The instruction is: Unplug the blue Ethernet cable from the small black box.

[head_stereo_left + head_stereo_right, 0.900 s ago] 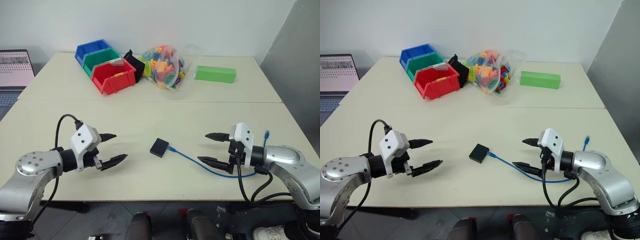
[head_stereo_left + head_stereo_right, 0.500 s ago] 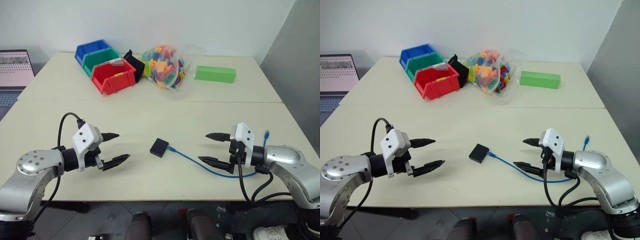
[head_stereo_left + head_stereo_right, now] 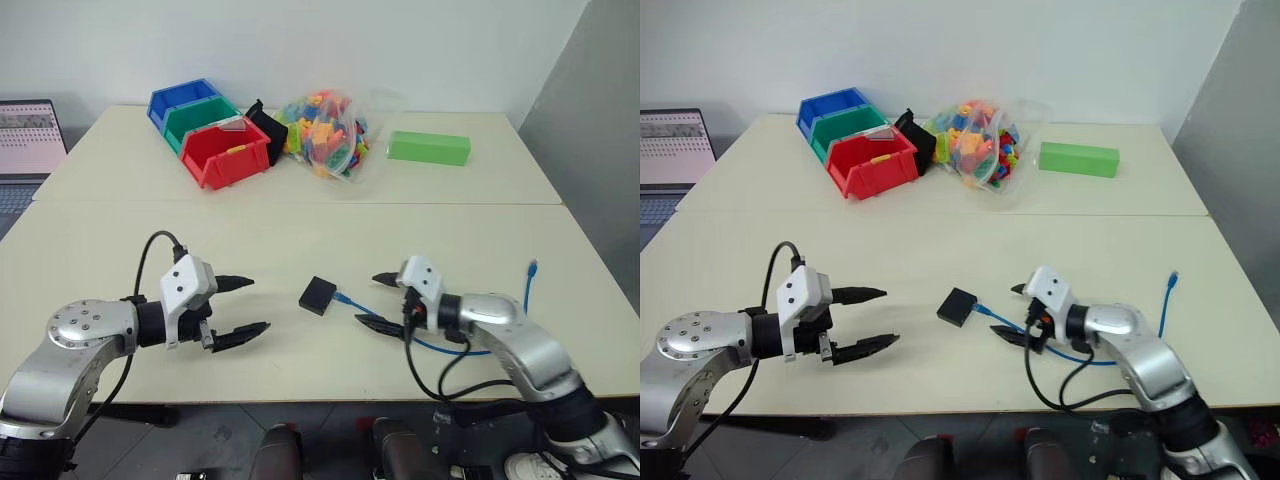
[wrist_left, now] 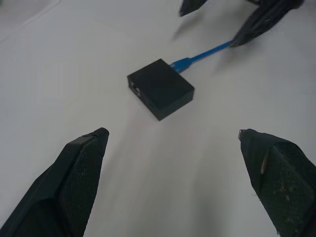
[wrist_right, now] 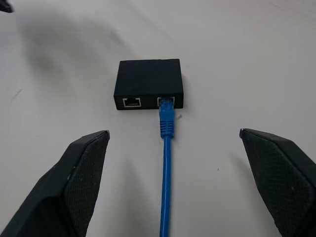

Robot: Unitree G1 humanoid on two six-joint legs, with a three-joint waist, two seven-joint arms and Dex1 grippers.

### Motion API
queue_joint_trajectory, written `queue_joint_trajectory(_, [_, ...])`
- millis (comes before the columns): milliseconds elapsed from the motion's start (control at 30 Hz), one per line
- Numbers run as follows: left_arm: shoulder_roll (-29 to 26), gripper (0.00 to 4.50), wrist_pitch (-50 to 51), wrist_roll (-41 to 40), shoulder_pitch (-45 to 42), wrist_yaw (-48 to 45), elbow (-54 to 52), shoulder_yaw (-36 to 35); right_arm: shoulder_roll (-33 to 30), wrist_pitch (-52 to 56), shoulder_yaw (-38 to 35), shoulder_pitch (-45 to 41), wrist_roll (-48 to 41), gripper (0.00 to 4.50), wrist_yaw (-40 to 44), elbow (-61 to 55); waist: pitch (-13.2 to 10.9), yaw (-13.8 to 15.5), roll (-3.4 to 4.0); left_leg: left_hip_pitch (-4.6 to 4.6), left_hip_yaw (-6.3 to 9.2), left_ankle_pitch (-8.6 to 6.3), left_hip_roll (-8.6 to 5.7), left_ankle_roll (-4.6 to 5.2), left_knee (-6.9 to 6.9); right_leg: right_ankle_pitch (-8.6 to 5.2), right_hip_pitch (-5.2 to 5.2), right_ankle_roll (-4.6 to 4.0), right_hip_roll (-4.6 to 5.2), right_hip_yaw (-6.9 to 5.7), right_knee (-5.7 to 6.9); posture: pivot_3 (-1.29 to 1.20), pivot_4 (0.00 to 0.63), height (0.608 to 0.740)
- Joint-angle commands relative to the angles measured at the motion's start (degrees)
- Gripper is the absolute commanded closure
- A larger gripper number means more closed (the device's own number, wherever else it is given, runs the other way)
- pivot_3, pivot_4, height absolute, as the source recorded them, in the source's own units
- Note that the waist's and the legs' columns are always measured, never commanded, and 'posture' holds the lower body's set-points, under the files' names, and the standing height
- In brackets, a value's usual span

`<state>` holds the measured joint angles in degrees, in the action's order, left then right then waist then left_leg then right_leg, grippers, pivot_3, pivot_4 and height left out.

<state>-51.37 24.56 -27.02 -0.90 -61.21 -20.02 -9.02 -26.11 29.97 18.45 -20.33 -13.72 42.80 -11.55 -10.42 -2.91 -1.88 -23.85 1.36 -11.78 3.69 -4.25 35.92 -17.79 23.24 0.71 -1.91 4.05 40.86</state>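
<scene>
While both grippers hovered just above the table with nothing in them, the box lay between them on the bare top. The right gripper stood just to the right of the box, its fingers spread wide to either side of the cable without touching it. That cable was plugged into the right-hand one of two ports on the box's side facing this gripper, and from the plug it ran away from the box under the right arm, curving up to a free plug end well to the right of the box. The left gripper was a little farther off on the box's left, equally spread and empty, pointing toward it. Well behind the box sat red, green and blue bins, a bag of bricks and a green block.
</scene>
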Motion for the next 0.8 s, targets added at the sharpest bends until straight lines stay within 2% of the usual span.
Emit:
queue_joint_trajectory(33, [0.3,0.0,-1.2,-0.8,-0.8,-1.1,-1.9,0.5,3.1,-2.2,1.1,-3.0,2.8,0.03,-1.9,4.6,0.0,0.0,0.0,-0.01,0.0,0.0,0.01,0.0,0.0,0.0,0.0,0.0,-0.01,0.0,0.0,0.0,0.15,0.74])
queue_joint_trajectory(100, [0.4,0.0,-1.5,-0.5,-0.7,-1.2,-1.9,0.9,4.5,-2.5,1.7,-3.9,3.8,0.03,-2.2,6.9,0.0,0.0,0.0,0.0,-0.01,0.0,0.0,0.0,0.0,0.0,0.01,0.0,-0.01,0.0,0.0,0.0,0.15,0.74])
queue_joint_trajectory(133, [0.6,0.0,-1.6,-0.4,-0.7,-1.1,-1.8,1.0,4.9,-2.8,1.9,-4.2,4.5,0.39,-2.2,7.8,0.0,0.0,0.0,-0.01,-0.01,0.0,0.0,0.0,0.0,0.0,0.01,0.0,-0.01,0.01,0.0,0.0,0.15,0.74])
queue_joint_trajectory(200, [0.8,0.0,-1.7,-0.3,-0.7,-0.9,-1.7,1.0,5.7,-3.3,2.3,-4.7,5.7,0.64,-2.6,9.2,0.0,0.1,0.0,-0.01,-0.01,0.0,0.0,0.0,0.0,0.0,0.01,0.0,-0.01,0.0,0.0,0.0,0.15,0.74])
queue_joint_trajectory(233, [0.9,0.0,-1.9,-0.1,-0.7,-0.8,-1.5,1.1,6.0,-3.7,2.5,-4.9,6.4,1.07,-2.7,9.6,0.0,0.1,0.0,-0.02,-0.01,0.0,0.0,0.0,0.0,0.0,0.01,0.0,-0.01,0.0,0.0,0.0,0.15,0.74])
queue_joint_trajectory(400, [1.6,0.0,-2.4,0.6,-0.3,-0.2,-0.9,1.6,6.8,-5.3,3.7,-5.4,8.6,2.14,-2.3,10.3,0.0,0.0,0.0,0.01,0.0,0.0,0.01,0.0,0.0,0.0,0.01,0.0,-0.01,0.0,0.01,0.0,0.15,0.74])
queue_joint_trajectory(667, [3.5,0.0,-2.1,0.1,-1.3,0.4,3.2,1.2,4.5,-11.8,5.6,-6.0,13.4,4.21,-0.5,9.2,0.0,0.0,0.0,0.01,-0.01,0.0,0.0,0.0,0.0,0.0,0.01,0.0,-0.02,-0.01,0.02,0.0,0.15,0.74])
queue_joint_trajectory(700, [3.8,0.0,-2.0,-0.1,-1.5,0.4,3.9,1.2,4.0,-13.1,5.9,-6.2,14.1,4.36,-0.2,9.0,0.0,0.0,0.0,0.0,0.0,0.0,0.0,0.0,0.01,0.0,0.01,0.0,-0.02,-0.02,0.02,0.0,0.15,0.74])
queue_joint_trajectory(800, [5.0,0.0,0.0,-1.9,-2.6,0.5,5.9,0.7,2.0,-17.9,6.5,-6.9,16.6,4.37,1.0,7.9,0.0,0.0,0.0,0.0,-0.01,0.0,-0.01,0.0,0.01,0.0,0.01,0.0,-0.02,-0.05,0.02,0.0,0.15,0.74])
